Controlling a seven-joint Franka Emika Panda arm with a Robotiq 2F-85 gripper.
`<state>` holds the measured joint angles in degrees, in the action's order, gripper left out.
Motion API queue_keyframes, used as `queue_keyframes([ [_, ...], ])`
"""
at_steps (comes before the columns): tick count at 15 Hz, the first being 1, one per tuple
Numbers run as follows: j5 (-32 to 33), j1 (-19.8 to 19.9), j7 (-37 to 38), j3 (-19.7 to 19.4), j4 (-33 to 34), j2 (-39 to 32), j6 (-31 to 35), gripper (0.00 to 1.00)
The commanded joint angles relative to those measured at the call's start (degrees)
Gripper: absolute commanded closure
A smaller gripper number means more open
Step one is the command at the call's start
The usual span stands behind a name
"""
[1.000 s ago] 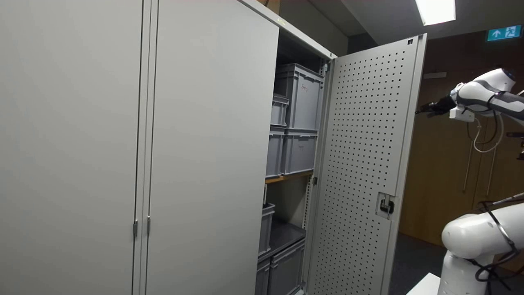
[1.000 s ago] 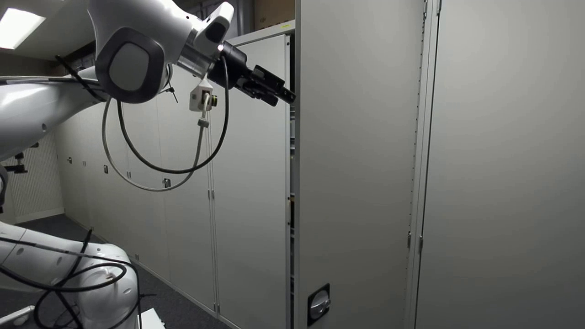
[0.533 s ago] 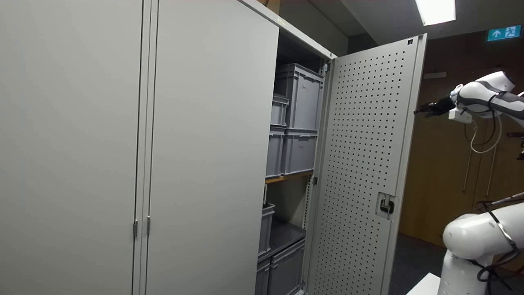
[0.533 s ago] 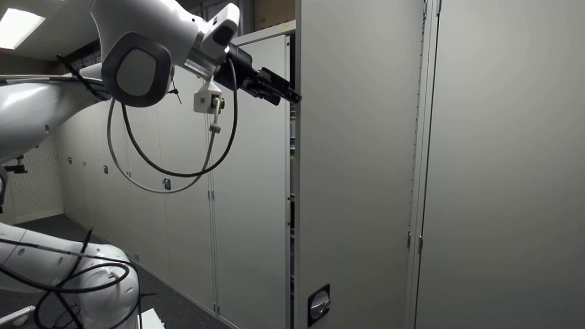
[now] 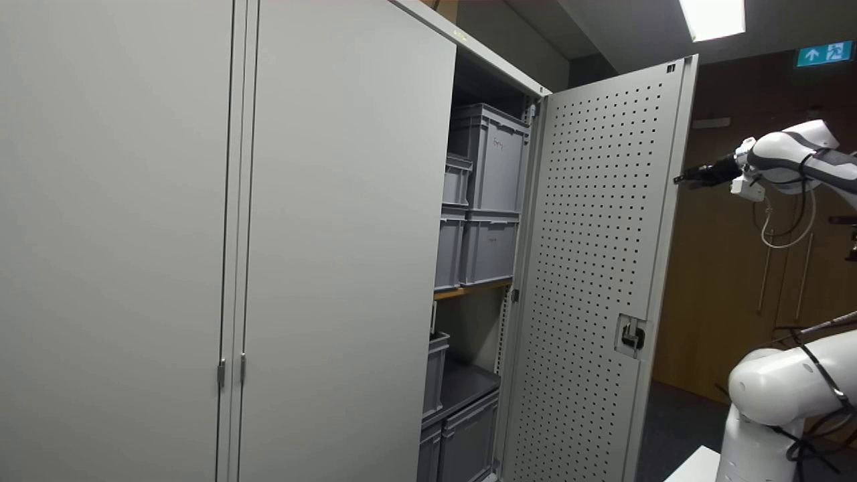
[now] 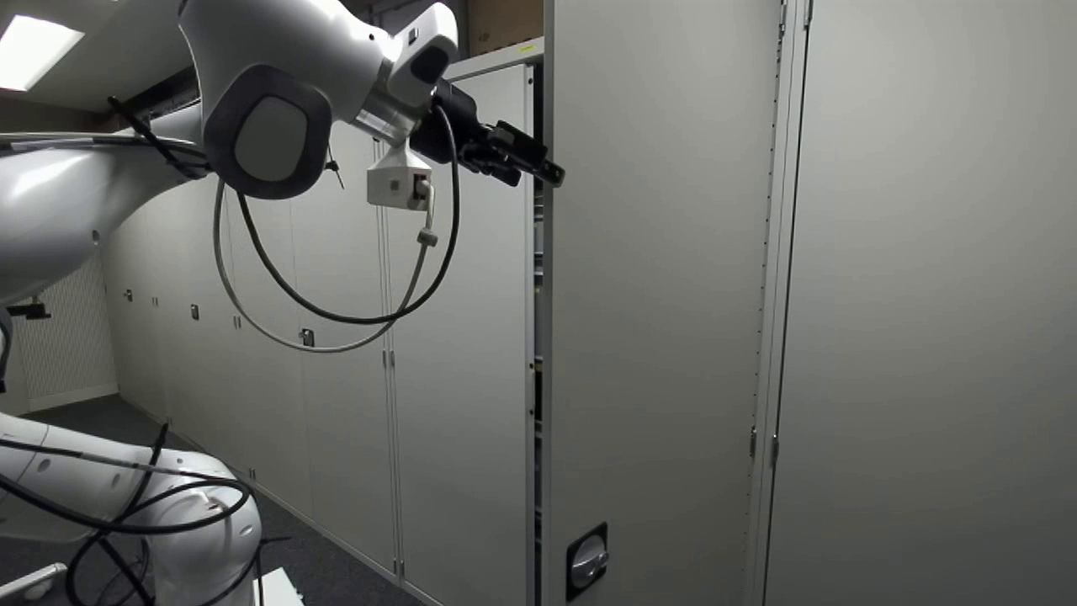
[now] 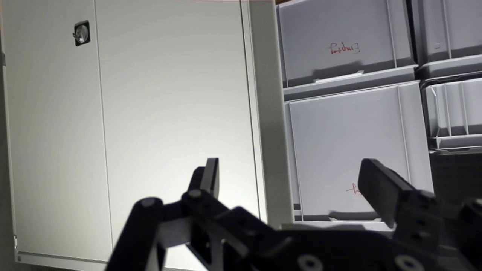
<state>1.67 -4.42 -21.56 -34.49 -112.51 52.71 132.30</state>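
Observation:
My black gripper (image 7: 290, 169) is open, its fingers wide apart with nothing gripped. Between them in the wrist view, which stands upside down, runs a grey upright strip (image 7: 274, 116), apparently the edge of the swung-out cabinet door. To its right are grey bins (image 7: 350, 139) with red handwriting, partly hidden by one finger. In both exterior views the fingertips overlap the free edge of the door (image 5: 596, 254), high above its lock. I cannot tell whether they touch. From outside, the door (image 6: 656, 295) shows a smooth face and a round lock handle (image 6: 587, 561).
Closed doors (image 5: 348, 234) flank the opening, and more cabinets (image 6: 345, 438) line the wall. Stacked bins (image 5: 492, 248) fill an upper shelf, with others (image 5: 471, 438) below. Cables (image 6: 336, 318) hang in a loop under the wrist. A white platform edge (image 5: 696, 465) shows at the arm's base.
The gripper and forearm have shifted slightly towards and past the door's free edge, rightward in one exterior view and leftward in another. The jaws stay open; door and bins have not moved.

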Motion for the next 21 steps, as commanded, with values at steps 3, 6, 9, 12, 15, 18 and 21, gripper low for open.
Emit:
queue_keyframes([
  [3,-2.51,-3.07,-3.18,-1.44,2.93,-2.15,2.48,0.0],
  [6,-2.38,-4.02,-4.01,-1.49,3.32,-2.5,2.32,0.0],
  [9,-2.28,-4.84,-5.03,-1.49,3.8,-2.95,2.21,0.0],
  [12,-2.19,-5.45,-6.0,-1.45,4.11,-3.19,2.13,0.0],
  [15,-2.18,-5.96,-7.1,-1.33,4.37,-3.33,2.04,0.0],
  [18,-2.27,-6.73,-7.82,-1.16,4.73,-3.47,2.0,0.0],
  [21,-2.4,-7.44,-8.23,-1.0,4.91,-3.56,1.95,0.0],
])
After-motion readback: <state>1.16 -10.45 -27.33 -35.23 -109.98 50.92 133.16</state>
